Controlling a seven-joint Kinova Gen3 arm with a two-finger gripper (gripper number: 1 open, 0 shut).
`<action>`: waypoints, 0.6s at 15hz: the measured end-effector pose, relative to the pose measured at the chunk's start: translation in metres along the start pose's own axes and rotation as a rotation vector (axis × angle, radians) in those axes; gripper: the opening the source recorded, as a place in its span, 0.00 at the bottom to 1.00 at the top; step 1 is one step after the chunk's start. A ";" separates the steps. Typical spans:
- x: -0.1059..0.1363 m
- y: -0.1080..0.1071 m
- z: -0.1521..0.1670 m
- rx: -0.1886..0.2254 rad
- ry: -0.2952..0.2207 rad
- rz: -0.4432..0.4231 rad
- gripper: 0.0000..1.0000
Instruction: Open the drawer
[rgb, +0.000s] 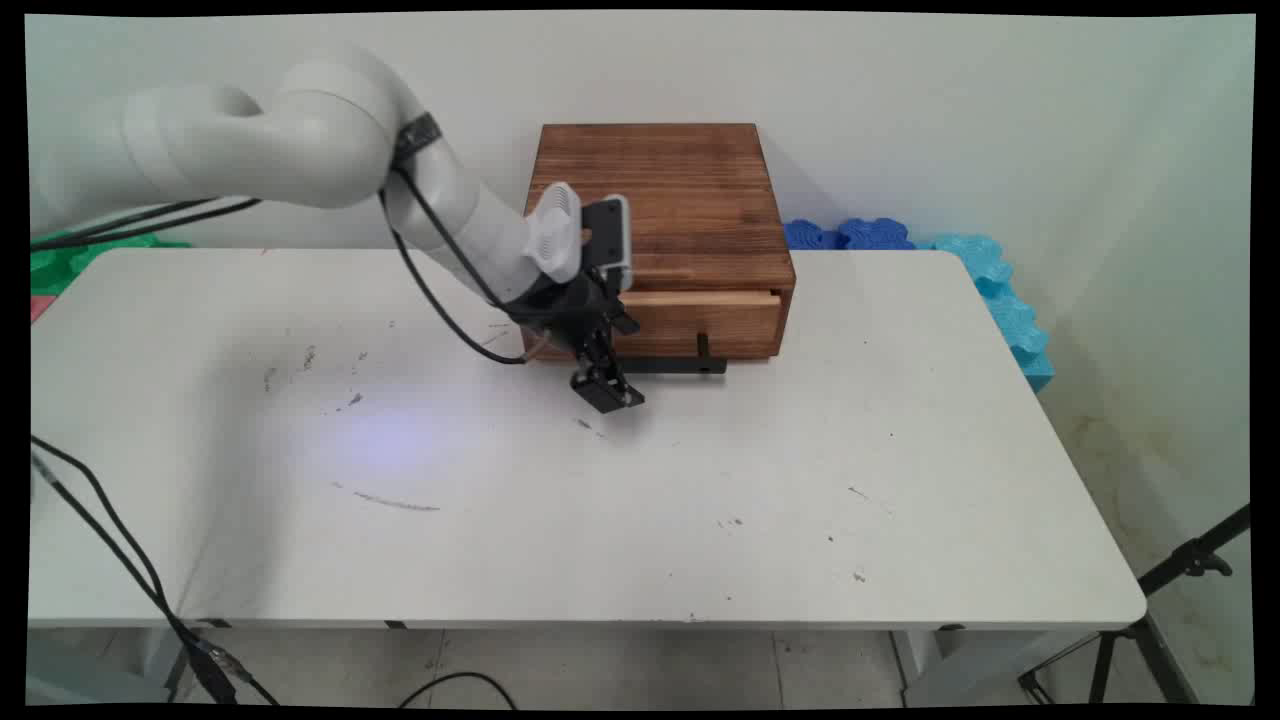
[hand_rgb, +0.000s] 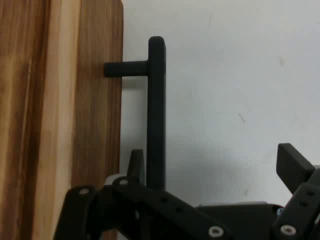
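Note:
A dark wooden box (rgb: 655, 195) stands at the table's back middle, with a drawer (rgb: 705, 322) in its front face. A pale strip of wood shows along the drawer's top edge. A black bar handle (rgb: 680, 365) runs along the drawer's lower front. My gripper (rgb: 608, 392) hangs low at the handle's left end, just above the table. In the hand view the gripper (hand_rgb: 215, 165) is open. The handle (hand_rgb: 156, 105) lies between the fingers, close beside one finger (hand_rgb: 135, 162) and far from the other (hand_rgb: 294, 167). Nothing is held.
Blue foam pieces (rgb: 985, 275) lie along the table's back right edge and green foam (rgb: 70, 255) at the back left. Black cables (rgb: 110, 530) hang over the table's left front. A tripod leg (rgb: 1185, 570) stands off the right front corner.

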 end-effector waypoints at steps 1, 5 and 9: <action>0.002 -0.001 0.006 0.003 -0.004 0.003 1.00; 0.008 -0.005 0.031 0.013 -0.020 0.012 1.00; 0.010 -0.008 0.050 0.016 -0.032 0.019 1.00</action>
